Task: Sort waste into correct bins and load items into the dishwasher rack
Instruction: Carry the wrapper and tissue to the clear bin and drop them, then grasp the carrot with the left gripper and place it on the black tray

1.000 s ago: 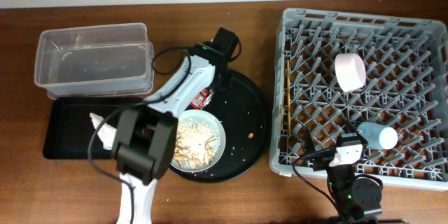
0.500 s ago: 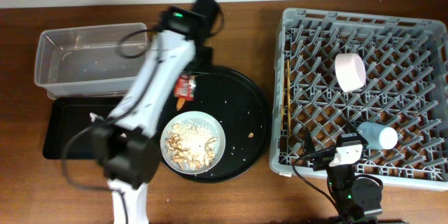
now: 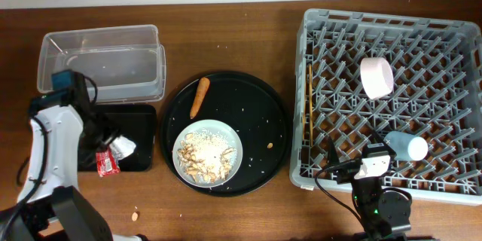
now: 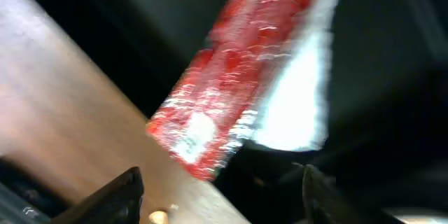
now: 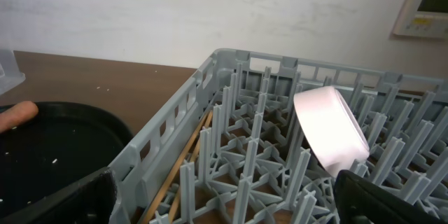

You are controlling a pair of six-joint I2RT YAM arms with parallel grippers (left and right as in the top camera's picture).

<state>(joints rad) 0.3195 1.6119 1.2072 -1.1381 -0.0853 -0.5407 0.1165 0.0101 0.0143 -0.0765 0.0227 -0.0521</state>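
The red snack wrapper (image 3: 108, 163) lies across the front edge of the shallow black tray (image 3: 141, 120), next to the white tissue (image 3: 123, 147). My left gripper (image 3: 102, 145) is open just above them. In the blurred left wrist view the wrapper (image 4: 231, 77) and tissue (image 4: 297, 105) lie beyond the spread fingers (image 4: 220, 185). The carrot (image 3: 199, 96) and the plate (image 3: 235, 139) of rice scraps (image 3: 207, 154) are on the round black tray (image 3: 260, 113). The dishwasher rack (image 3: 452, 45) holds the white bowl (image 3: 376, 77), blue cup (image 3: 407, 147) and chopsticks (image 3: 307, 105). My right gripper (image 3: 373, 167) is open at its front edge.
The clear tub (image 3: 102, 64) stands behind the shallow black tray. A small orange crumb (image 3: 135, 214) lies on the table near the front left. The right wrist view shows the rack wall (image 5: 168, 136), bowl (image 5: 329, 133), chopsticks (image 5: 189, 161) and carrot tip (image 5: 17, 112).
My left arm swung from the round tray to the far left with the wrapper and let it go at the shallow black tray's edge. The carrot now shows. The right arm stayed still.
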